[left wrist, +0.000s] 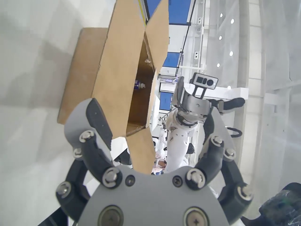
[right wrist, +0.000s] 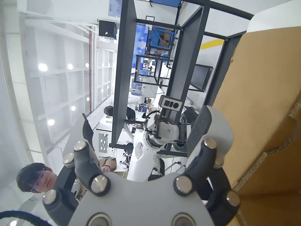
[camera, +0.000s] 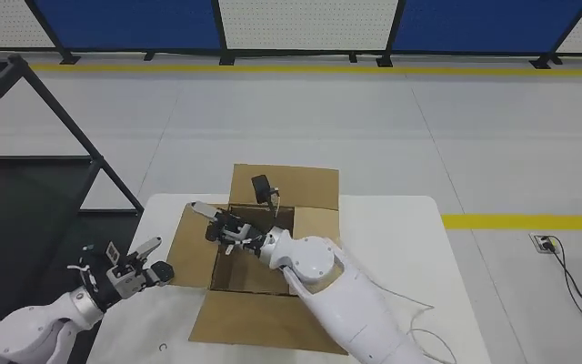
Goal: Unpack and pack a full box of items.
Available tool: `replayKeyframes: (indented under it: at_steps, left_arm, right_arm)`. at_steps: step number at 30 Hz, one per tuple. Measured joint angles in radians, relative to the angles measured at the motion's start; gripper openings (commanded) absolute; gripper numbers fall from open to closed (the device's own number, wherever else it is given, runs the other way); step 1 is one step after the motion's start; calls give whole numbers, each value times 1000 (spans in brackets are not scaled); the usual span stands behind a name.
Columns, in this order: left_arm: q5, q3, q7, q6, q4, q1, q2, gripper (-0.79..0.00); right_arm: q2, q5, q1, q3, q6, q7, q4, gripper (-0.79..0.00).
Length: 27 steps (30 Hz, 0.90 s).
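Observation:
An open cardboard box (camera: pixel 273 187) stands mid-table with all its flaps folded outward. My right gripper (camera: pixel 212 223) hovers over the box's left part, just above the opening, open and holding nothing; its fingers (right wrist: pixel 202 125) have a cardboard flap (right wrist: pixel 258 118) beside them. My left gripper (camera: pixel 158 258) is held raised at the table's left side, outside the box's left flap, also open and empty. In the left wrist view the open left gripper (left wrist: pixel 152 111) faces the box (left wrist: pixel 112 66), and a small blue item with a white cap (left wrist: pixel 139 85) lies inside. The rest of the interior is dark or hidden.
The white table (camera: pixel 400 237) has bare surface right of the box and along its left front. A black metal rack (camera: pixel 45 182) stands close to the table's left edge. A small ring-like piece (camera: pixel 162 346) lies near the front left.

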<state>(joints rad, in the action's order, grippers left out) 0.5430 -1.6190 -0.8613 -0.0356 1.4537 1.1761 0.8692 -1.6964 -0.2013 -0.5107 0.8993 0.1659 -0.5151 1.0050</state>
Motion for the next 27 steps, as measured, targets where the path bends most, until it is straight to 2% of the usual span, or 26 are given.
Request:
replayKeyframes:
  at_steps: [7, 11, 16, 22, 27]
  left_arm:
    - [-65, 98, -19, -19, -40, -64, 10, 0]
    - [-87, 135, -47, -18, -42, -87, 13, 0]
    - [-109, 165, -77, -18, -36, -96, 16, 0]
    - [-127, 190, -82, -19, -34, -102, 19, 0]
    - [-104, 170, -73, -8, -36, -103, 19, 0]
  right_arm:
    - [72, 124, -266, 151, -91, -9, 362, 0]
    - [90, 155, -356, 192, -116, -20, 478, 0]
    - [101, 170, -404, 213, -129, -23, 543, 0]
    - [107, 169, -412, 220, -131, -25, 560, 0]
    - [110, 165, -406, 222, -131, -29, 562, 0]
